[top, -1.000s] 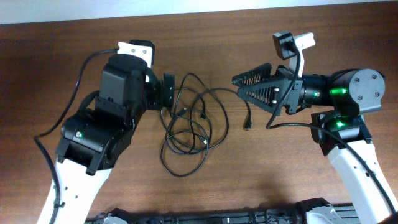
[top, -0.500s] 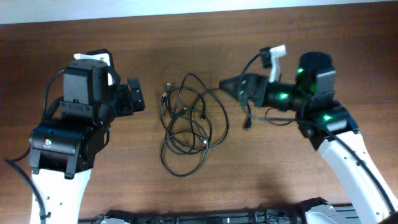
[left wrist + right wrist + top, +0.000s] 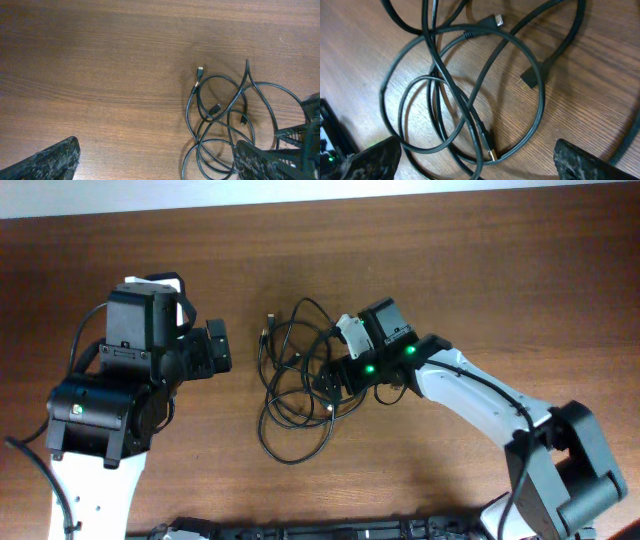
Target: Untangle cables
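Overhead: the cables (image 3: 298,392) lie as one loose tangle on the wooden table (image 3: 500,260). The left gripper (image 3: 224,348) hangs clear of them, with the tangle out ahead of its tips and bare wood between. The right gripper (image 3: 332,382) sits over the tangle. I cannot tell its spread from above, since the arm and camera cover it.

Left wrist: the left gripper (image 3: 156,145) stands wide with nothing between the jaws. The cables (image 3: 225,115) lie ahead, toward the finger at the picture's right, with one plug (image 3: 200,70) at the loops' far edge. The right gripper (image 3: 306,134) shows just beyond them.

Right wrist: only here is it plain that the right gripper (image 3: 477,145) is spread wide and straddles the cables (image 3: 470,116). Crossing loops and a metal-tipped connector lie between the jaws, and neither finger is closed on anything.

Half a second ago the right gripper was beside the tangle, not over it. The left gripper was at the tangle's edge a second ago and has since backed off. The loops have kept their shape.
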